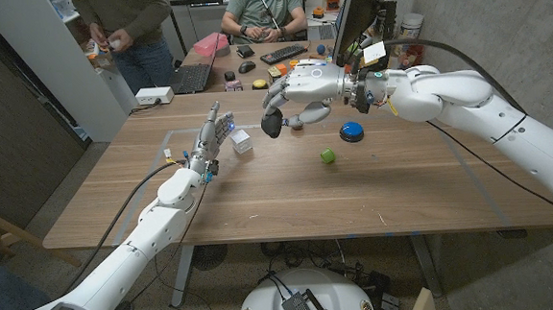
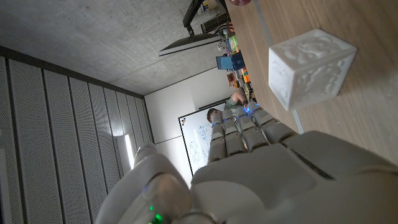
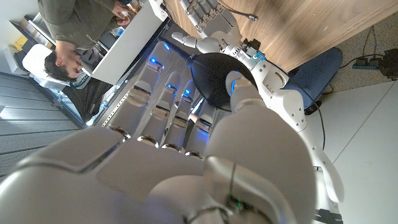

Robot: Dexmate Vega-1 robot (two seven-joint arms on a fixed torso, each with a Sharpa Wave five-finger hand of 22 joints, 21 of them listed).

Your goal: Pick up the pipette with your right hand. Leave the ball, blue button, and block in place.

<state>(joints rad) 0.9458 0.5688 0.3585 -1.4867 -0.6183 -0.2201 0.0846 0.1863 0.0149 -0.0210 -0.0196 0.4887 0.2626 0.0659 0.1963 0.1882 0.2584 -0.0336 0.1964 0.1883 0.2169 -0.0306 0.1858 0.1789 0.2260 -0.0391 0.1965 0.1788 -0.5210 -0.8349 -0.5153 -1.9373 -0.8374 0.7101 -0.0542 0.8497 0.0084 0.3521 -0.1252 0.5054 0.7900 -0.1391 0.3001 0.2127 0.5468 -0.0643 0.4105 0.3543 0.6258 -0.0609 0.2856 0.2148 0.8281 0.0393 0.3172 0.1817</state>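
My right hand (image 1: 301, 88) hangs above the table's far middle and grips the pipette by its black bulb (image 1: 271, 125). In the right wrist view the bulb (image 3: 214, 78) sits between the thumb and the fingers of that hand (image 3: 186, 143); the rest of the pipette is hidden. The blue button (image 1: 352, 131) lies on the table just below and to the right of the hand. The green ball (image 1: 328, 156) sits nearer the front. My left hand (image 1: 209, 145) stands with fingers straight, holding nothing, beside the white block (image 1: 242, 142). The block (image 2: 311, 65) shows beyond the left hand (image 2: 249, 155).
A second table behind carries a laptop (image 1: 195, 75), a keyboard (image 1: 283, 54) and small items, with two people (image 1: 266, 11) at it. A monitor (image 1: 359, 15) stands at the back right. A white box (image 1: 155, 96) sits at the far left corner.
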